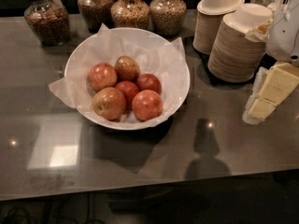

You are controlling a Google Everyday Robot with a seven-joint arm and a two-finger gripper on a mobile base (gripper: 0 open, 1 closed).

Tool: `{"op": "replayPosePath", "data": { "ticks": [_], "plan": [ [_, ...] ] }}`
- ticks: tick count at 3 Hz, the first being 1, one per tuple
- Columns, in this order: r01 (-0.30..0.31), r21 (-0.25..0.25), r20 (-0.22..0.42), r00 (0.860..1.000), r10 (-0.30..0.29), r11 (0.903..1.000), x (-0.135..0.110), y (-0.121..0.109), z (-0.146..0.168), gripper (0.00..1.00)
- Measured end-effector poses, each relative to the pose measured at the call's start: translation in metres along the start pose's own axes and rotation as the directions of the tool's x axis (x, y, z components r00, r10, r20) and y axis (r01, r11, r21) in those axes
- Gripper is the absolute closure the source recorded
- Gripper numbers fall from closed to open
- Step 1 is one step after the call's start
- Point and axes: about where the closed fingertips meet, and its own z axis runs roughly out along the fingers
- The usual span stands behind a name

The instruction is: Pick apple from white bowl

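The white bowl [185, 90], lined with crumpled white paper, sits on the dark counter left of centre and holds several apples. The apple [109, 103], large and yellow-orange with a red blush, lies at the bowl's front left. A redder apple [147, 105] lies beside it on the right, and smaller dark red ones sit behind. My gripper [271, 94], cream-yellow under a white arm, hangs at the right edge of the view. It is well to the right of the bowl, above the counter, and touches nothing.
Two stacks of paper bowls [238, 43] stand at the back right, close to the gripper. Several glass jars of grains [46, 17] line the back edge behind the bowl. The counter's front edge [140, 190] runs along the bottom.
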Motion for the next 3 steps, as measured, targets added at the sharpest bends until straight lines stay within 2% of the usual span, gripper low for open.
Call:
{"op": "replayPosePath", "data": {
  "ticks": [1, 2, 3],
  "plan": [
    [0.074, 0.0, 0.14, 0.988, -0.073, 0.9973, -0.0407, 0.0064, 0.0033, 0.0],
    [0.074, 0.0, 0.14, 0.987, -0.073, 0.9973, -0.0407, 0.0064, 0.0033, 0.0],
    [0.086, -0.005, 0.183, 0.98, -0.083, 0.9963, -0.0484, 0.0059, 0.0061, 0.0]
  ]
}}
